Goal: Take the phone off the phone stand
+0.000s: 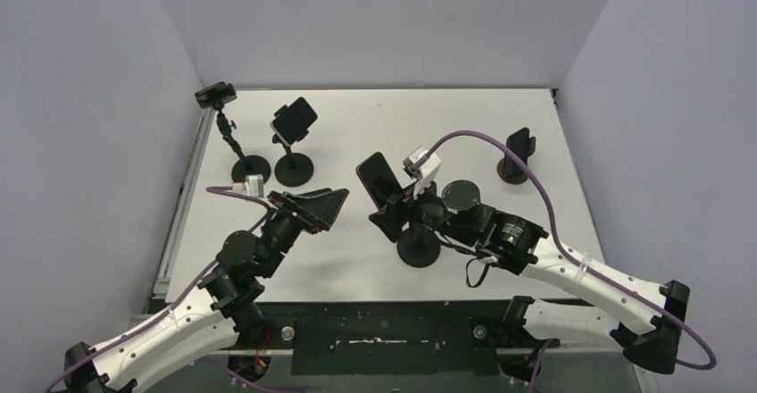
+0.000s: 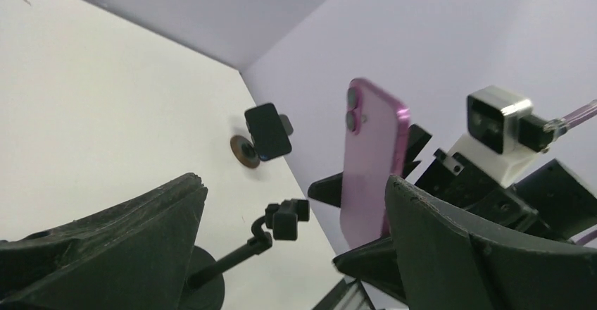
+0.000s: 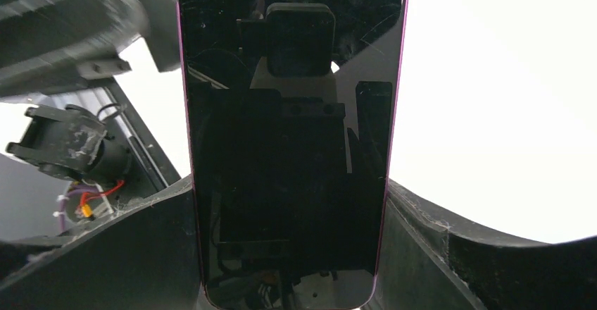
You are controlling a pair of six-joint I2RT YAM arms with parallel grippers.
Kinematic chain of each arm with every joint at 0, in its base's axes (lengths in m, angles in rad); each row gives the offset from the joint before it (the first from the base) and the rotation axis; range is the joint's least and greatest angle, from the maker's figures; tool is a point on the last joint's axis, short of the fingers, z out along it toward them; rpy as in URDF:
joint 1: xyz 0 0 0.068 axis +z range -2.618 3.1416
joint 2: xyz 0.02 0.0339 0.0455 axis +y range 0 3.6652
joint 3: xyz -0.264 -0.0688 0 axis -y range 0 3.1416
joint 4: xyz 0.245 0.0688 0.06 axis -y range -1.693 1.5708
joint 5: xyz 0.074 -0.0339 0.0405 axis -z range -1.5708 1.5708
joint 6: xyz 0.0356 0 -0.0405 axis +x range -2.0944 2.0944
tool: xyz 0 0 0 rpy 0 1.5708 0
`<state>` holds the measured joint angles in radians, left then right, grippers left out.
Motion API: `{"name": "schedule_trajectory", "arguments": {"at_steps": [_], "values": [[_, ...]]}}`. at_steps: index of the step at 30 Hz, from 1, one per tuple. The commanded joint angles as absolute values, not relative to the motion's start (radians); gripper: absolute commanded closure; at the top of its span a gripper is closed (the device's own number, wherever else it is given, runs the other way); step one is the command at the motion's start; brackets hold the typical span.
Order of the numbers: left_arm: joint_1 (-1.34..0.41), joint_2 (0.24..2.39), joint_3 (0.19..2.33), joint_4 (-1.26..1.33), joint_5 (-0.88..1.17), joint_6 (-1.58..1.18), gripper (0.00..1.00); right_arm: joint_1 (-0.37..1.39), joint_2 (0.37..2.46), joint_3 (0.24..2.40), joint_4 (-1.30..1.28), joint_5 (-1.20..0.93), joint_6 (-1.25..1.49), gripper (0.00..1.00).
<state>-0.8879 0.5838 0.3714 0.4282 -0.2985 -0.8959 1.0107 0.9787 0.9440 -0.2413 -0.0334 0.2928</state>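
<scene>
Glossy black glass with a thin pink rim fills the right wrist view: the phone (image 3: 288, 98) stands upright between the fingers of the right gripper (image 3: 288, 187). Its matte, dusty black fingers press the two long edges, so this gripper is clamped on the phone. Just below that gripper in the top view sits the round black base of the phone stand (image 1: 418, 248), its stem hidden under the wrist. To that gripper's left, the left gripper (image 1: 327, 207) hangs spread wide with nothing between its fingers, apart from the phone. Beyond the left gripper on the matte white table (image 1: 464, 116) are a second stand (image 1: 293, 168) carrying a dark phone and a slim tripod (image 1: 251, 170) topped by a small camera. Beyond the right gripper, to its right, is a small brown-based holder (image 1: 515, 154). Only the left wrist view shows the phone's pink back with its two lenses. It also shows the stand's blocky clamp (image 2: 285, 218) on a bent rod, lower than the phone and not touching it.
</scene>
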Motion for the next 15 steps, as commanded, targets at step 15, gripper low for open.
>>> {"name": "schedule_trajectory", "arguments": {"at_steps": [15], "values": [[-0.881,0.796,0.703,0.252,-0.187,-0.776,0.19,1.069,1.102,1.05,-0.05,0.102,0.193,1.0]]}}
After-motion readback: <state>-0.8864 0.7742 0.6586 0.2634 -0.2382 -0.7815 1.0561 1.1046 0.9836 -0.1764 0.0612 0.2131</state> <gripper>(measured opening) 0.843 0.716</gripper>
